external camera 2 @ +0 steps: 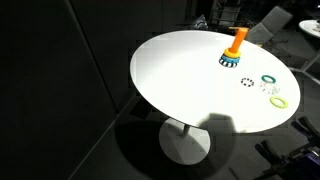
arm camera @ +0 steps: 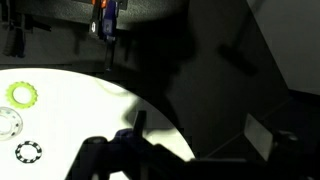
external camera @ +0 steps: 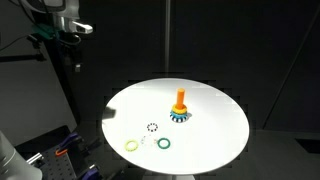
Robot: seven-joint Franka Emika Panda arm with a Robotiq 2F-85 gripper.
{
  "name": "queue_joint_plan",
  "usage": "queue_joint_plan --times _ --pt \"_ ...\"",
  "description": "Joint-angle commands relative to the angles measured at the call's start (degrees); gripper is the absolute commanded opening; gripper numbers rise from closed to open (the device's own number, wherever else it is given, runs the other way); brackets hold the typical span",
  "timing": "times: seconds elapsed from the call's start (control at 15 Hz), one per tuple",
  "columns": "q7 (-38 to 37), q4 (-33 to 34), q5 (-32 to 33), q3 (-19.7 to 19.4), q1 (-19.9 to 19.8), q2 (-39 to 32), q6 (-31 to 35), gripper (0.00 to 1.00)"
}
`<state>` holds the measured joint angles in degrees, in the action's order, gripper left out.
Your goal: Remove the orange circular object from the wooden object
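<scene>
Wrist view looks down past my gripper (arm camera: pixel 120 152), which is only a dark shape at the bottom edge of the frame, so I cannot tell if my jaws are apart or together. In the lower left part of this view lies a piece of the white round table (arm camera: pixel 90 110), and on it I see three rings: the yellow ring (arm camera: pixel 22 94) at the left edge, the pale ring (arm camera: pixel 8 124) just under it and cut by the frame edge, and the black toothed ring (arm camera: pixel 29 152) below that one. The rest of this view is dark. In an exterior view my gripper (external camera: pixel 73 50) hangs in the upper left corner, outside the rim of the table (external camera: pixel 215 140) and well apart from everything on it. The wooden object (external camera: pixel 180 107) stands upright a little above the middle of the frame, and the orange circular object (external camera: pixel 180 96) is on it; both are of nearly the same colour and I cannot tell at which height the ring sits. The blue toothed ring (external camera: pixel 181 116) lies around the foot of the peg. Toward the lower left of it are the black toothed ring (external camera: pixel 153 127), the green ring (external camera: pixel 163 143) and the yellow ring (external camera: pixel 131 144), all flat on the table and apart from each other.
</scene>
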<state>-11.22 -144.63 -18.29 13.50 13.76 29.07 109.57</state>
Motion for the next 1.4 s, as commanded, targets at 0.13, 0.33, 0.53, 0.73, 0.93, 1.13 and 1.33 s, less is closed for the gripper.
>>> queue_joint_plan --times 0.13,0.33,0.53,0.73,0.93,1.13,1.33 --pt "-2.6 4.6 3.5 0.4 -3.5 -6.3 6.7 1.00" --pt "-5.4 6.7 6.9 0.6 -5.4 -10.9 11.9 1.00" --pt "-9.1 9.1 12.1 0.6 -7.2 -15.5 16.4 1.00" --pt "-13.4 11.1 17.6 0.1 -8.6 -19.3 19.3 1.00" --pt "-17.0 13.0 22.8 -1.2 -9.9 -22.5 20.8 1.00" --pt "-19.1 14.9 26.1 -3.0 -10.7 -25.2 21.2 1.00" --pt "-19.6 16.5 28.1 -5.4 -11.4 -27.4 21.4 1.00"
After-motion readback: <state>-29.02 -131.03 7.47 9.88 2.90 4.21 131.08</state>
